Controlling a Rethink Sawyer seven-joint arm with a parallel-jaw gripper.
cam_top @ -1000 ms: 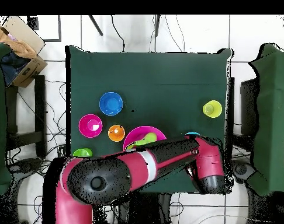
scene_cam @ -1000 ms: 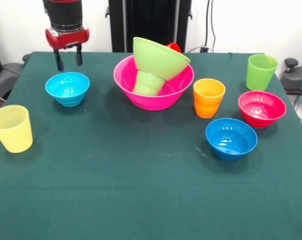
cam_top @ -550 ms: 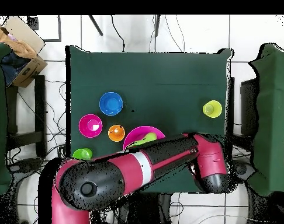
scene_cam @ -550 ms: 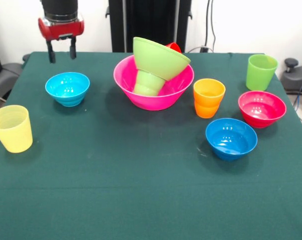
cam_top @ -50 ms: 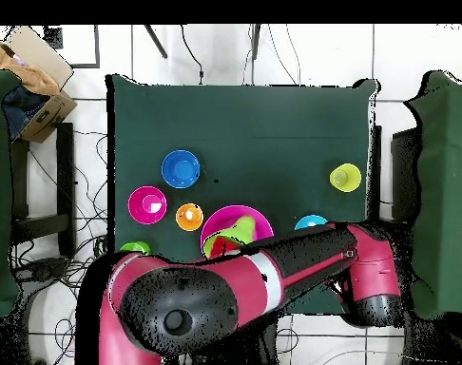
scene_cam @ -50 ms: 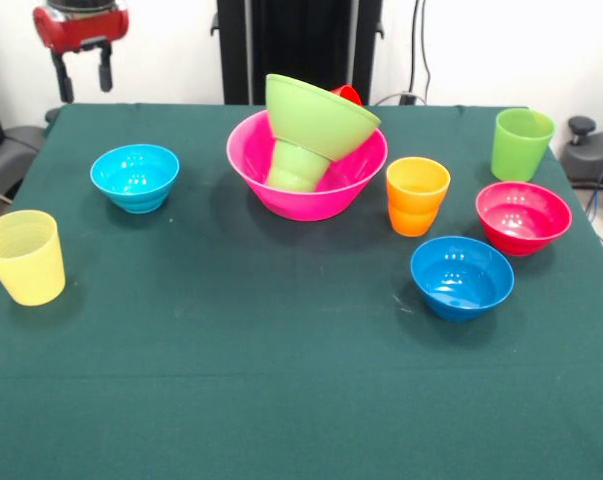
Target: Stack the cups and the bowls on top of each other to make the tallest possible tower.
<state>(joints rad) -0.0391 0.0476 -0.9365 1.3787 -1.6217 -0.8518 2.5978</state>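
Note:
My gripper (scene_cam @ -50 ms: 82,78) hangs open and empty above the table's far left corner, up and left of the light blue bowl (scene_cam @ -50 ms: 134,177). The tower stands in the middle: a large pink bowl (scene_cam @ -50 ms: 281,195) holds an upside-down small green cup (scene_cam @ -50 ms: 297,166). A lime green bowl (scene_cam @ -50 ms: 321,116) lies tilted on that cup, and a red cup (scene_cam @ -50 ms: 348,94) peeks out behind its rim. Loose on the cloth are a yellow cup (scene_cam @ -50 ms: 24,257), an orange cup (scene_cam @ -50 ms: 417,195), a lime green cup (scene_cam @ -50 ms: 522,144), a magenta bowl (scene_cam @ -50 ms: 523,216) and a darker blue bowl (scene_cam @ -50 ms: 462,276). In the overhead view the arm (cam_top @ -50 ms: 273,280) hides the gripper.
Green cloth covers the table (scene_cam @ -50 ms: 281,380). From overhead, a cardboard box (cam_top @ -50 ms: 30,71) sits off the table's top left corner, and green-draped furniture (cam_top @ -50 ms: 444,190) stands at the right side. The arm lies along the table's bottom edge there, partly over the light blue bowl (cam_top @ -50 ms: 311,221).
The gripper has risen and moved left, away from the light blue bowl, staying open. In the overhead view the arm's end has swung right. Cups and bowls have not moved.

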